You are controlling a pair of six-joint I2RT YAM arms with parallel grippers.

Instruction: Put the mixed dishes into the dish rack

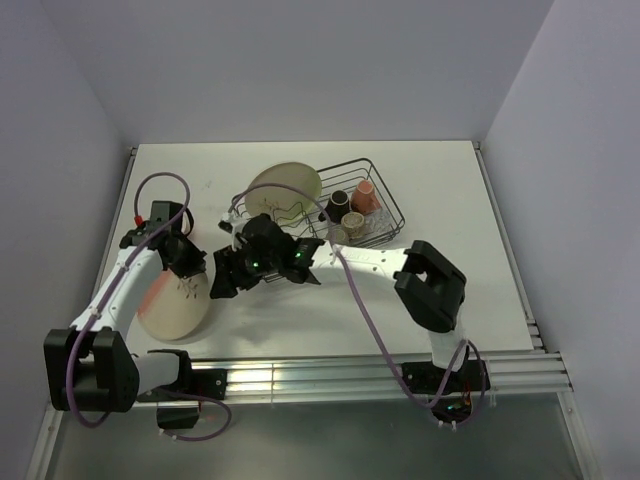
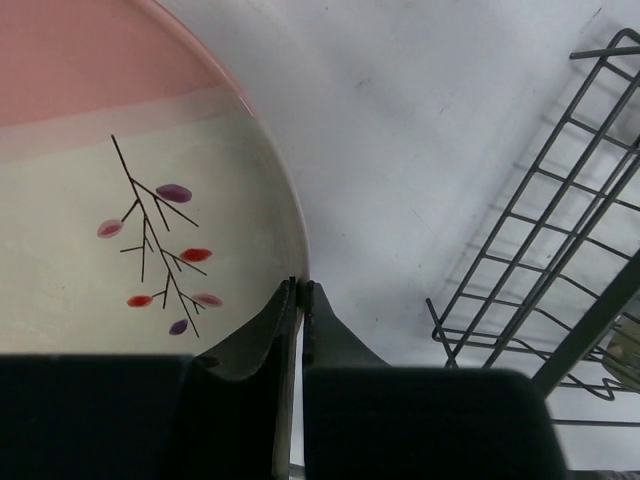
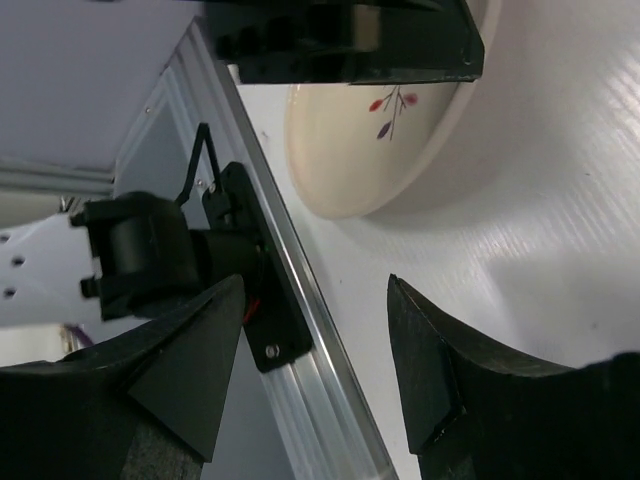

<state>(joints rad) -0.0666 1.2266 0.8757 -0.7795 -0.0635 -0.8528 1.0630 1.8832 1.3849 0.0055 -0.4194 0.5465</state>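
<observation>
- gripping the pink-tinted plate (image 1: 170, 305) by its far right rim, my left gripper (image 1: 186, 262) shows in the top view at the near left of the table. the dish rack (image 1: 392, 208) stands farther back and to the right, with a cream plate (image 1: 285, 185) upright in its left end.
- left wrist view: my fingers are pinched together on the rim, one on each face. the bite looks thin, so i'd lift slowly and tip the plate upright before it meets the wires.
- right wrist view: my right gripper (image 3: 315, 300) hangs with jaws apart, holding nothing, just right of the plate. i'd move it aside or use it to steady the free edge.
</observation>
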